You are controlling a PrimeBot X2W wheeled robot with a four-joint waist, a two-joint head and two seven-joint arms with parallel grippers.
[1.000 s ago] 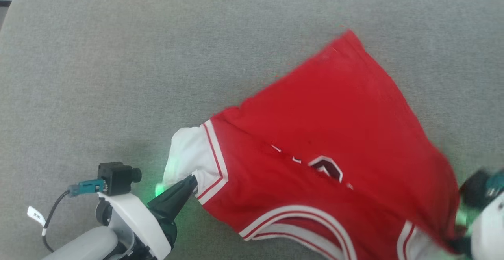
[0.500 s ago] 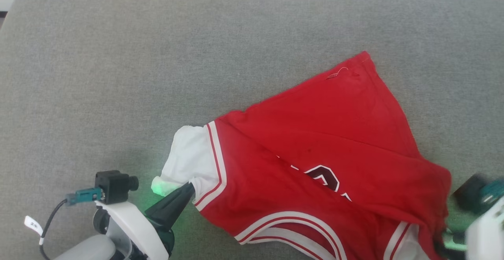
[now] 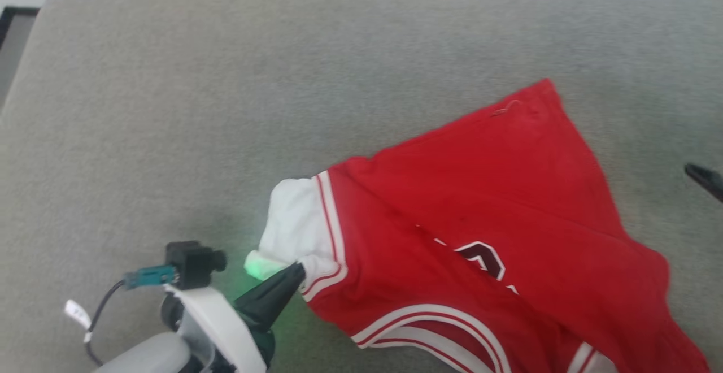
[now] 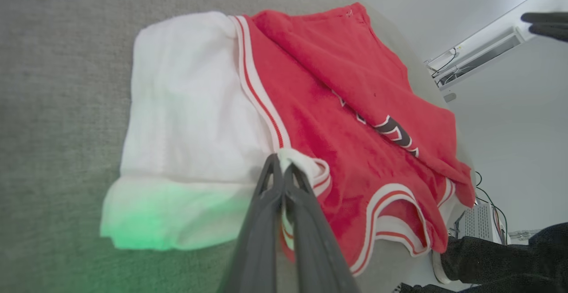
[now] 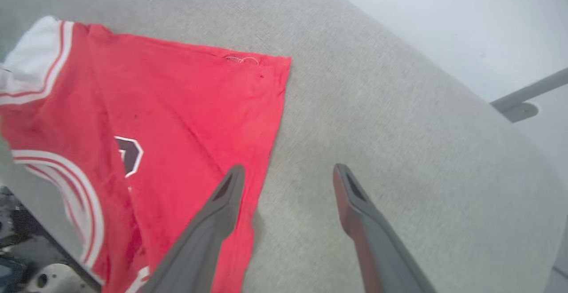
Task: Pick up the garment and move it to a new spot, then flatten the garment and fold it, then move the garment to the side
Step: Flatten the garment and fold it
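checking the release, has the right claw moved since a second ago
Yes. The right claw left the garment's lower right corner, going up the view, open.

grey fabric surface [image 3: 169, 107], slanted grey bar [image 5: 532, 89]

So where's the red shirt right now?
In the head view the shirt lies on the grey surface, right of centre, pinched near its white sleeve by the left gripper.

Overhead head, low wrists; common garment [image 3: 486, 192]
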